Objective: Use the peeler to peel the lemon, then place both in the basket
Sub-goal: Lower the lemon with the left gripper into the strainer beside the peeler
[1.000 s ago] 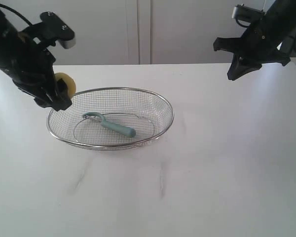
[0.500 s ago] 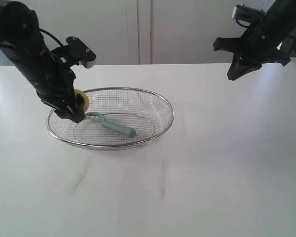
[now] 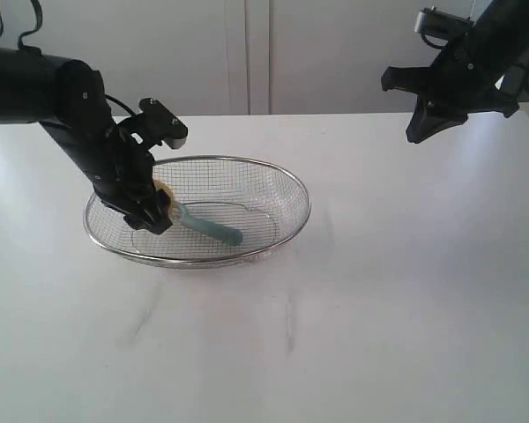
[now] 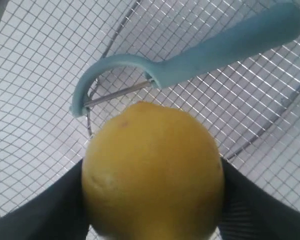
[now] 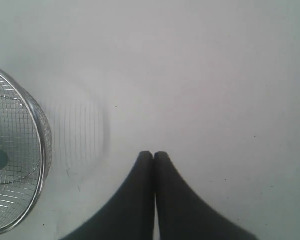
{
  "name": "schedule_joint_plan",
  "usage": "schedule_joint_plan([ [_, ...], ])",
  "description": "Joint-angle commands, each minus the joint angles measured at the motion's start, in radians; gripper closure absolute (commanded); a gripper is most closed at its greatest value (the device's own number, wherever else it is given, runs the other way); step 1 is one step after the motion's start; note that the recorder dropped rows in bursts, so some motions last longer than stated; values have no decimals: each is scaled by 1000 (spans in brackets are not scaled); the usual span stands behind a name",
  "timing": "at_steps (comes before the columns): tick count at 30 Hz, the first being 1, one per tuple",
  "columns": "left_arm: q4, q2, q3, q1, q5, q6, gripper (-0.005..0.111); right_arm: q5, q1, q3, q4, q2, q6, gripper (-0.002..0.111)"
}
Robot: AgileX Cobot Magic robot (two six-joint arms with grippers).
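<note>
The yellow lemon [image 4: 152,172] sits between the black fingers [image 4: 45,215] of my left gripper [image 3: 154,210], which is shut on it and reaches down into the left part of the wire basket [image 3: 286,181]. In the exterior view only a sliver of the lemon [image 3: 165,193] shows past the arm. The teal peeler [image 3: 213,230] lies on the basket's mesh floor just beside the lemon; its blade head [image 4: 107,80] is close under the fruit in the left wrist view. My right gripper [image 5: 154,155] is shut and empty, high above the table at the far right [image 3: 420,132].
The white table [image 3: 379,308] stretches around the basket. In the right wrist view the basket's rim [image 5: 40,150] is at one side of the picture. A pale wall with cabinet seams stands behind the table.
My left arm has carried the lemon from outside the basket's left rim to the right and down into the basket, next to the peeler's head. The right arm has not moved.
</note>
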Motion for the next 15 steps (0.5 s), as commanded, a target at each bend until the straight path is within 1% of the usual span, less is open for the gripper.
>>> schedule_joint_plan([
  [1, -10, 29, -7, -4, -41, -16, 107, -3, -6, -7, 0, -11, 0, 108],
  [7, -36, 55, -7, -4, -80, -16, 107, -3, -6, -7, 0, -11, 0, 108],
  [15, -42, 81, -7, -4, -89, -16, 107, -3, -6, -7, 0, -11, 0, 108],
])
